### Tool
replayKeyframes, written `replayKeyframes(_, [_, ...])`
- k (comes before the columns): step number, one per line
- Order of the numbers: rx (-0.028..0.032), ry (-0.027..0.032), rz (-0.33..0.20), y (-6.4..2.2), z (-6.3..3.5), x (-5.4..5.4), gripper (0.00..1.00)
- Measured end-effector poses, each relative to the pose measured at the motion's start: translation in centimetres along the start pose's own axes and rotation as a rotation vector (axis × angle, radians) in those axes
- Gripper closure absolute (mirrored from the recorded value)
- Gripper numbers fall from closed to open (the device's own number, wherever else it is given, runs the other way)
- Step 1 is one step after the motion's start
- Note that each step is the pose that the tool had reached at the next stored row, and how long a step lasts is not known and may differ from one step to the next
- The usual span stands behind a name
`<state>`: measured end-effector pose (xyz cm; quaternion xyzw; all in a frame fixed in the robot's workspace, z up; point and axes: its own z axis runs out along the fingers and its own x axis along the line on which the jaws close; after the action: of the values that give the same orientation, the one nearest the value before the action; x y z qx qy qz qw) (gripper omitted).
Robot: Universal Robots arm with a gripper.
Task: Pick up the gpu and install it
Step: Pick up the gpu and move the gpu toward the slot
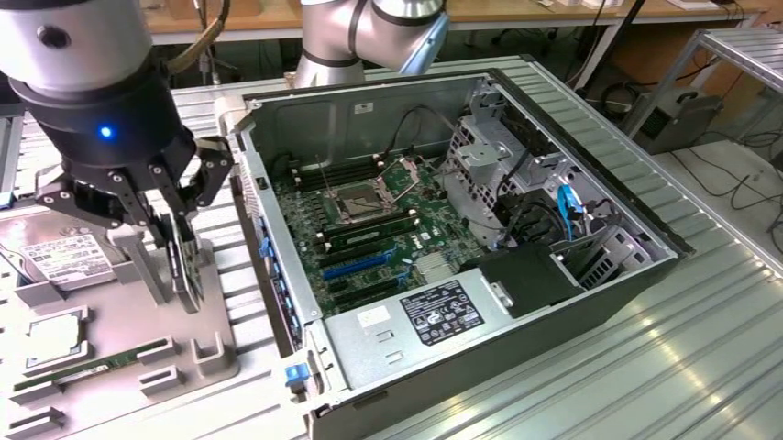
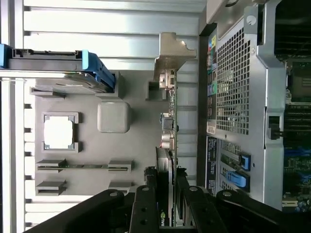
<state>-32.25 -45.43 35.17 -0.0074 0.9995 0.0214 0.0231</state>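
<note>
Gpu [image 1: 190, 266] stands on its edge over the gray tray [image 1: 128, 316], pinched by the pincer [image 2: 165, 172]. The ribbed metal bench [image 1: 685, 348] also holds an open computer case [image 1: 514, 367].

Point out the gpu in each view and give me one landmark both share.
Exterior view: the gpu stands on edge at the exterior view's left, in the gripper, beside the computer case.
Wrist view: the gpu runs edge-on from the gripper, between the grey tray and the computer case.
Shared landmark: the computer case.
</note>
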Motion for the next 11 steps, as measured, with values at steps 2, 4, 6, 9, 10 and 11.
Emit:
replayKeyframes(2, [-0.0001,0.0007,0.0,-0.09,-0.94,-0.2,0.74])
replayKeyframes(4, [0.0,0.0017,0.0,-0.18,-1.82,-0.4,0.74])
replayKeyframes(6, [0.0,0.0029,0.0,-0.3,-2.74,-0.6,0.74])
replayKeyframes(9, [-0.0002,0.0059,0.0,-0.55,-4.13,-1.3,0.74])
replayKeyframes(10, [-0.0003,0.0072,0.0,-0.63,-4.59,-1.5,0.74])
replayKeyframes(11, [-0.0009,0.0109,0.0,-0.74,-5.56,-2.3,0.74])
